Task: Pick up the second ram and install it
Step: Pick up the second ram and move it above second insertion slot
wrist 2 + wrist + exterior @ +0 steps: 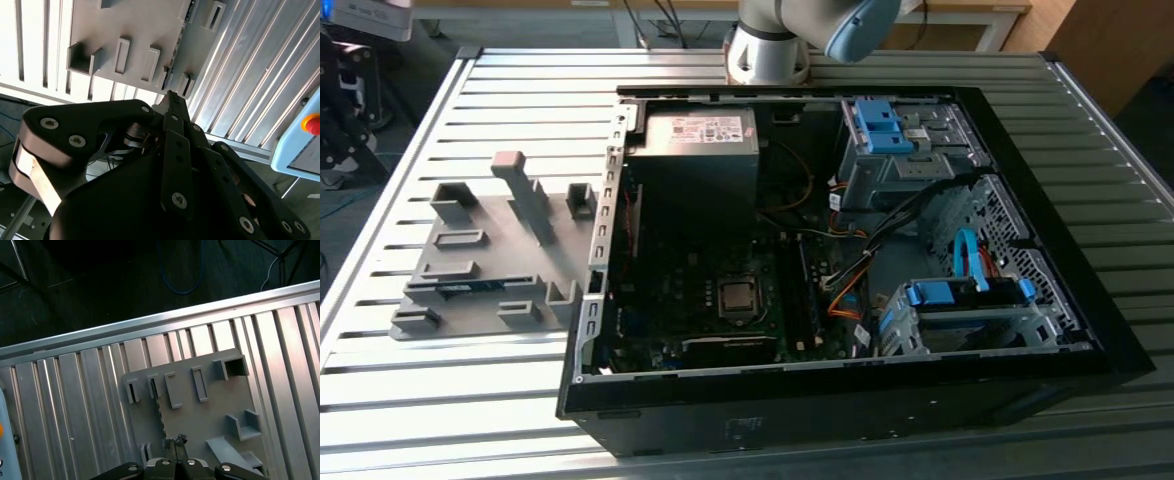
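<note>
The second ram (470, 287) stood on its long edge in a slot of the grey holder block (520, 230), at the near part of the block. The block lay on the slatted metal counter (427, 390), at the exterior view's left of the open computer case (1107, 330), just beside its wall. In the first wrist view the ram (160, 417) appeared as a thin toothed line across the block, seen from above.

The claw (176, 441) hung above the holder block, well apart from it, and it pointed roughly at the ram. Its two fingers looked to be together at the tips, in both wrist views, with nothing between them. So the ram was not yet taken and the work was at its beginning. I could not tell from the exterior view which slot on the motherboard (720, 300) was free.

By my judgement the ram is light and stiff, so its weight will give no trouble. It is thin, however, and the small chips and the contact edge are fragile. The contact edge probably sits down in the slot, so the free upper edge is the place to hold. A grip on the two flat faces, near the middle of the length, should keep it from tilting. The smooth faces may slip if the pressure is weak.
</note>
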Tool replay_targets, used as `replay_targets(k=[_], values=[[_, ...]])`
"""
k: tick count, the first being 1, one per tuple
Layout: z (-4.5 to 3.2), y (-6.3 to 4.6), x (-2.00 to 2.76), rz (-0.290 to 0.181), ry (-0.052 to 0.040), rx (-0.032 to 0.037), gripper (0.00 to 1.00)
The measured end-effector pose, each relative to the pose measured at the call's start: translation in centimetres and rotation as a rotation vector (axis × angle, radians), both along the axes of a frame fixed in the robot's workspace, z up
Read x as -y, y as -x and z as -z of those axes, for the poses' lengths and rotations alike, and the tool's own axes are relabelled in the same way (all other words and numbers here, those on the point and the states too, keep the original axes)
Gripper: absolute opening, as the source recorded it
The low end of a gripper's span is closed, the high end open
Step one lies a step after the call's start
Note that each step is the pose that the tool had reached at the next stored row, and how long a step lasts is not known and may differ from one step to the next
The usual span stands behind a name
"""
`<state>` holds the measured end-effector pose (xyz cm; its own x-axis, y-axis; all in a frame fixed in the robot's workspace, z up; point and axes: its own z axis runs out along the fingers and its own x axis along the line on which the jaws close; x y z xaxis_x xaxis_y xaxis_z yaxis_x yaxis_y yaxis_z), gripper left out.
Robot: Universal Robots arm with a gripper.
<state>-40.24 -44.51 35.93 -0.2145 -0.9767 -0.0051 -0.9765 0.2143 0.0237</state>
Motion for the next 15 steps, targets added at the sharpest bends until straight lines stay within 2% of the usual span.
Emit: replay_targets(k=[15], values=[[0.65,0.00,0.00,-0.087,-0.0001,0.0050,0.11]])
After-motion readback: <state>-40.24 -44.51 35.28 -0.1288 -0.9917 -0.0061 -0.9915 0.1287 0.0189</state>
